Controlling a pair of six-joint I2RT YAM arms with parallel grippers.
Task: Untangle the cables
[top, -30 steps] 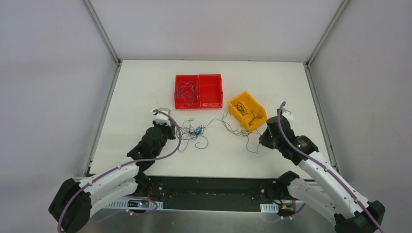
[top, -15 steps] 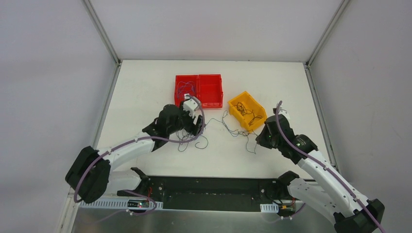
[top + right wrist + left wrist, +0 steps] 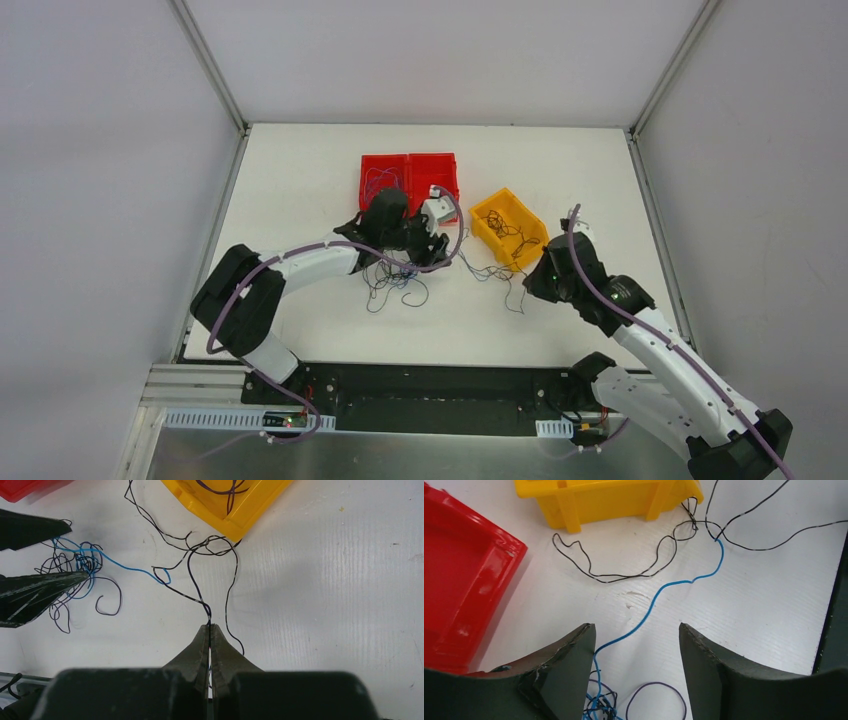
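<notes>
The cables are thin blue, purple and black wires in a tangle [image 3: 400, 278] on the white table between my grippers. The knot also shows in the right wrist view [image 3: 84, 564]. My left gripper [image 3: 432, 250] is open over the knot's right side; in the left wrist view [image 3: 636, 635] a blue wire [image 3: 659, 592] runs between its fingers, along the left one, without being gripped. My right gripper [image 3: 537, 283] is shut on a dark wire [image 3: 199, 587] that runs from its fingertips [image 3: 210, 626] toward the yellow bin and the knot.
A red two-part bin [image 3: 410, 185] with blue wires in its left half stands behind the knot. A yellow bin [image 3: 510, 228] with dark wires stands to the right, and black strands lie beside it on the table [image 3: 624, 572].
My left arm has swung right and farther out, from the knot's left side to over its right side by the red bin. My right gripper has shifted slightly left, still shut.
</notes>
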